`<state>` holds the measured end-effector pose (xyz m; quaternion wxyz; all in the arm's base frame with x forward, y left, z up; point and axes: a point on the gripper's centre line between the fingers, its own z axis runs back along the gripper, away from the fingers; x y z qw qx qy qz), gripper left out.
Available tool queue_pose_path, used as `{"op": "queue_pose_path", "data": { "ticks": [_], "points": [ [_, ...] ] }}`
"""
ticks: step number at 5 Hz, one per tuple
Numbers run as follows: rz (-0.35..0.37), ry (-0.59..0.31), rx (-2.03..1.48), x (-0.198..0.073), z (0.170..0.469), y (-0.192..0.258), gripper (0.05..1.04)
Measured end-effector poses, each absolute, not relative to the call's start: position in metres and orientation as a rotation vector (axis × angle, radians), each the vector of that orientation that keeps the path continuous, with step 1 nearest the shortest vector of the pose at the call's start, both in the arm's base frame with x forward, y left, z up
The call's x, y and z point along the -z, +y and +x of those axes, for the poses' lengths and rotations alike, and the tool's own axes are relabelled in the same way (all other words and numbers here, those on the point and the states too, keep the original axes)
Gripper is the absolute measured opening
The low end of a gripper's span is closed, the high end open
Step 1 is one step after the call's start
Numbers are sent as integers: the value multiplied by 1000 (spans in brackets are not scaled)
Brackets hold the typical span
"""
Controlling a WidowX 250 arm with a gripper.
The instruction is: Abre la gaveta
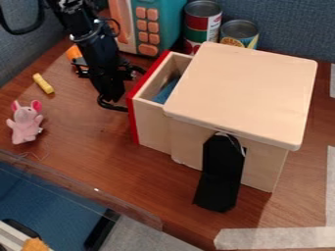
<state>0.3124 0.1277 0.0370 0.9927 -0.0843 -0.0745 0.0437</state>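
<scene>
The black gripper point(114, 98) hangs at the left of the wooden box point(242, 88), low beside the drawer's red front point(133, 115). Its lower end is close against that red face; whether it holds a handle there cannot be made out. The drawer point(152, 126) stands partly out of the box toward the left, with a gap along its top. Inside the drawer lies something blue point(166, 91).
A pink toy mouse point(26, 123) and a yellow stick point(43, 84) lie left of the gripper. Behind are a toy microwave point(149, 27) and two cans point(202, 22). A black strap point(221, 174) hangs at the box's near side.
</scene>
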Motion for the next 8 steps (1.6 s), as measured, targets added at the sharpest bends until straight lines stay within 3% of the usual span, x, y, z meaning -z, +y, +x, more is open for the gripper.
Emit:
{"op": "queue_pose_path", "data": {
  "ticks": [5, 6, 8],
  "points": [
    [-160, -103, -91, -47, 300, 162, 158],
    [-127, -101, -64, -54, 302, 169, 374],
    [-130, -64, 28, -58, 303, 161, 953]
  ]
}}
